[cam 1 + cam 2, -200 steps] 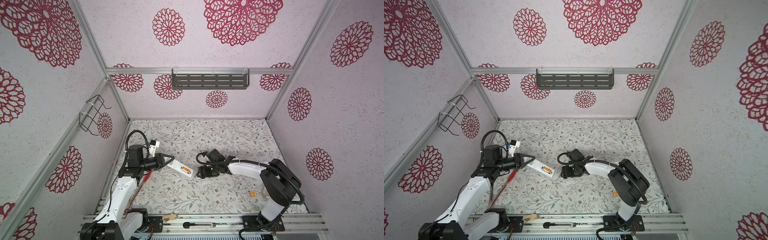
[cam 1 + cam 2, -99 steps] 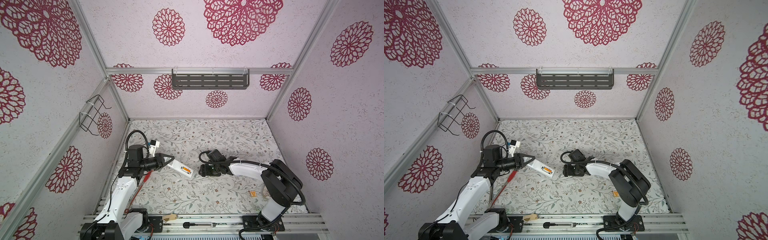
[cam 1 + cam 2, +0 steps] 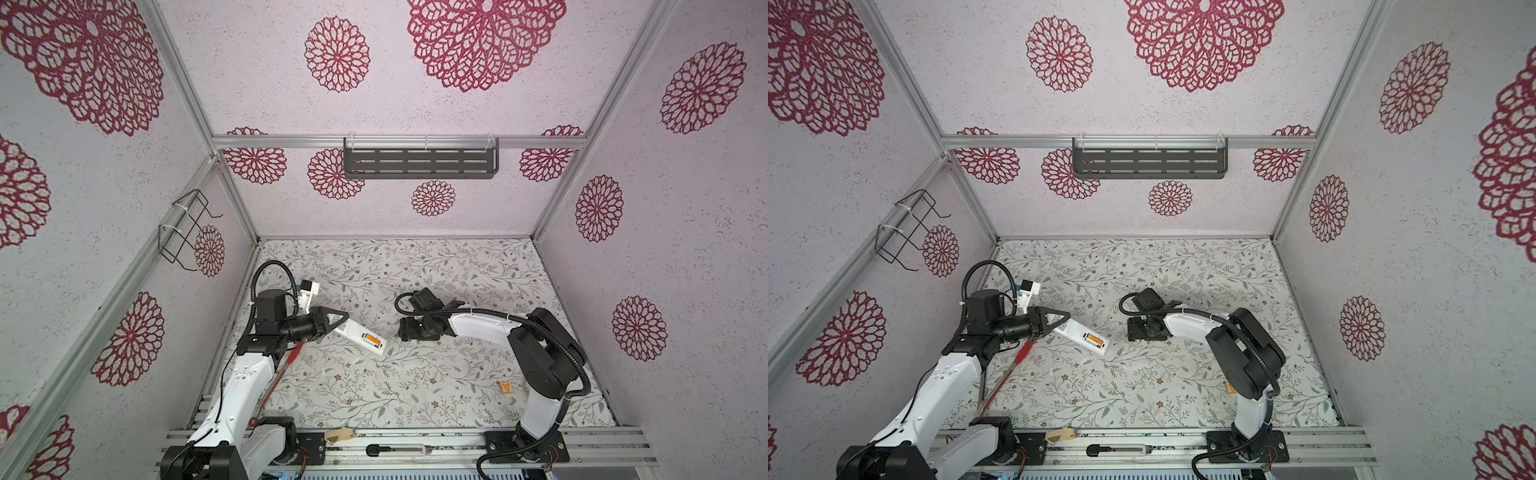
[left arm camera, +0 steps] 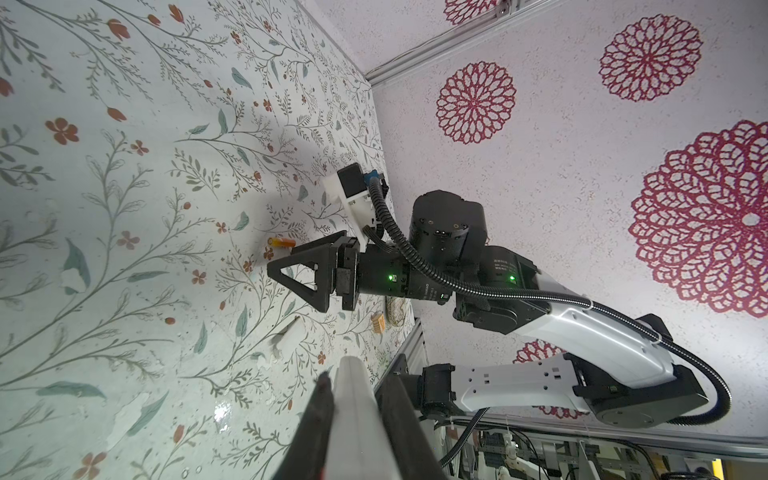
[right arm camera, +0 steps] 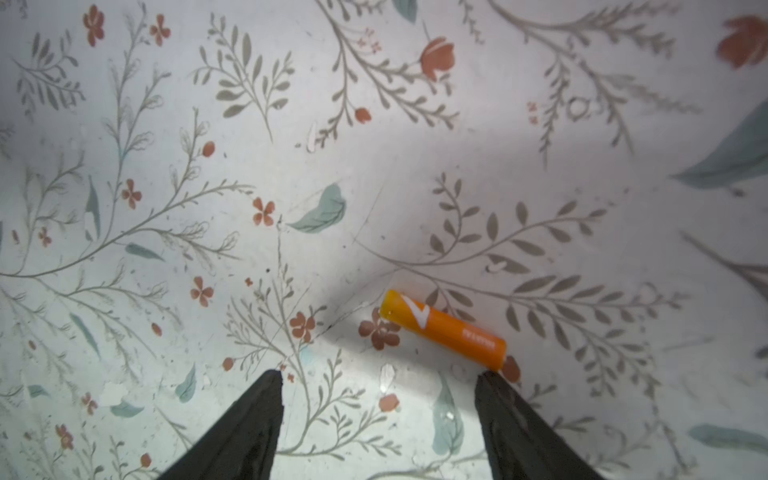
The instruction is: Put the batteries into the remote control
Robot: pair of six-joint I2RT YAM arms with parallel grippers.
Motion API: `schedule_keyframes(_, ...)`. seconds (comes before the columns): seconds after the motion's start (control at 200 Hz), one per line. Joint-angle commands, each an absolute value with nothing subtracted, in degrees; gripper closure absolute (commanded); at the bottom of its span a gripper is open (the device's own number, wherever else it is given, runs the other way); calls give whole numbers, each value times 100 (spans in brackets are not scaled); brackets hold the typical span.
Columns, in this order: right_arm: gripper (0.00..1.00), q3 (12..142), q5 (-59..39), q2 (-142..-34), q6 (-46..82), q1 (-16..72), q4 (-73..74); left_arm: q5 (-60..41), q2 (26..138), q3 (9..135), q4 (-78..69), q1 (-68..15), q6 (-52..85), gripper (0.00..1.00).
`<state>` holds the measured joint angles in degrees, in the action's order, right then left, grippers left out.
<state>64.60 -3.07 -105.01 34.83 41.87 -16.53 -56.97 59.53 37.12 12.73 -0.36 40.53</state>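
Observation:
My left gripper (image 3: 341, 322) is shut on one end of the white remote control (image 3: 360, 336), held slanted above the table with its back up. One orange battery (image 3: 371, 340) sits in the open compartment. The left wrist view shows the remote (image 4: 353, 415) clamped between both fingers. A second battery (image 5: 444, 330) lies loose on the floral table. My right gripper (image 5: 380, 376) is open and pointing down, with one fingertip (image 5: 488, 382) beside the battery's end and nothing between the fingers. In both top views the right gripper (image 3: 405, 330) hides this battery, which the left wrist view shows (image 4: 282, 242).
A red-handled tool (image 3: 282, 374) lies under the left arm. A flat orange square tag (image 3: 506, 387) lies near the right arm's base. A dark shelf (image 3: 419, 162) hangs on the back wall and a wire basket (image 3: 183, 232) on the left wall.
The right gripper has shifted slightly over the table toward the back. The left arm and the remote have stayed put.

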Motion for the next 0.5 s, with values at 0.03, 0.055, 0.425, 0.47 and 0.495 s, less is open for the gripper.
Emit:
schedule_keyframes(0.03, 24, 6831, 196, -10709, 3227, 4157, -2178, -5818, 5860, 3700, 1089, -26, 4034, 99)
schedule_keyframes(0.055, 24, 6876, 256, -10730, 3202, 4157, -2223, -5818, 5857, 3700, 1085, -29, 4034, 99)
schedule_keyframes(0.425, 23, 7553, 1150, -11319, 2940, 4101, -2762, -5792, 5847, 3692, 1090, -44, 4029, 99)
schedule_keyframes(0.47, 23, 7638, 1109, -11400, 2940, 4063, -2727, -5792, 5851, 3691, 1090, -44, 4033, 99)
schedule_keyframes(0.495, 23, 7698, 1091, -11452, 2927, 4037, -2725, -5792, 5854, 3692, 1090, -44, 4028, 99)
